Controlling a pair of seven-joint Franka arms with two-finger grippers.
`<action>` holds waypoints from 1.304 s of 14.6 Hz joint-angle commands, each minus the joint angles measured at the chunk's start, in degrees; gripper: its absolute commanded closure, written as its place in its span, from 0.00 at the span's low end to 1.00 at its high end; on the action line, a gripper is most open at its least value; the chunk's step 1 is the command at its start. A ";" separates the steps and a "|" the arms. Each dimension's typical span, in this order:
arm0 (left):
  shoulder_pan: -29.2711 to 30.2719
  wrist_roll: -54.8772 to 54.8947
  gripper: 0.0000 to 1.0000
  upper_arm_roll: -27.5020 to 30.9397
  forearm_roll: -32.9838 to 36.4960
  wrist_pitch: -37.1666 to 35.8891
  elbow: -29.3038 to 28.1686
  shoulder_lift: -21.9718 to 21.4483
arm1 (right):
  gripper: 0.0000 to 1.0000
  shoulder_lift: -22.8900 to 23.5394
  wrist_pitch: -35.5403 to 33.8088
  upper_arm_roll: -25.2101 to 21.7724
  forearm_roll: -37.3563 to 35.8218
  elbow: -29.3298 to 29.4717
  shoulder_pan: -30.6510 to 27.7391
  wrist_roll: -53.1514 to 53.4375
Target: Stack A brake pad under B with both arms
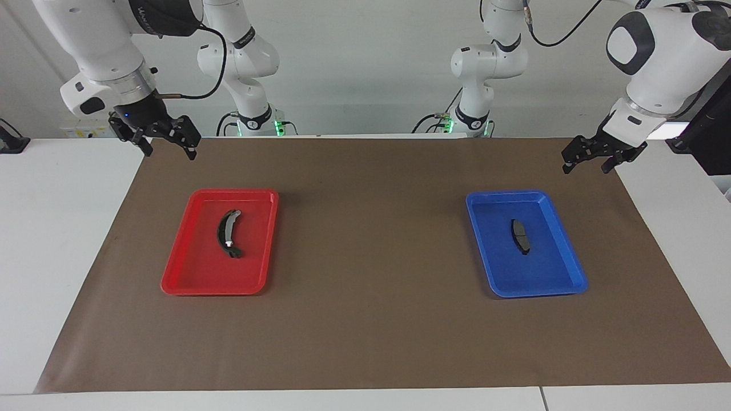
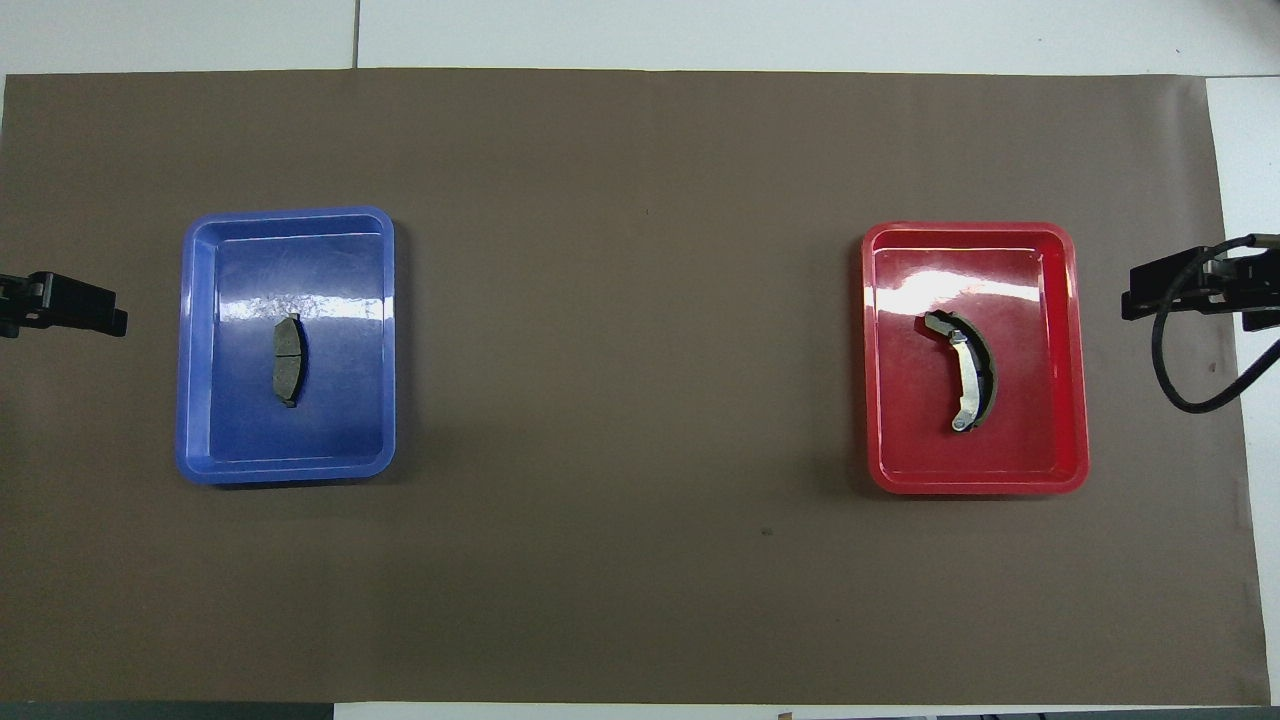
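The A brake pad, short, flat and dark grey, lies in the blue tray toward the left arm's end; it also shows in the overhead view. B, the long black crescent with a pale inner face, lies in the red tray toward the right arm's end, and shows in the overhead view. My left gripper is open and empty, raised over the mat's edge beside the blue tray. My right gripper is open and empty, raised over the mat's edge beside the red tray.
A brown mat covers the white table. The blue tray and red tray lie far apart on it. A black cable loops by the right gripper. The left gripper shows at the mat's edge.
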 commanded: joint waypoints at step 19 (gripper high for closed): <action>-2.88 -3.08 0.01 -0.66 0.19 10.44 -10.51 -4.50 | 0.00 -1.32 1.33 -0.07 0.18 -1.79 -0.60 -1.32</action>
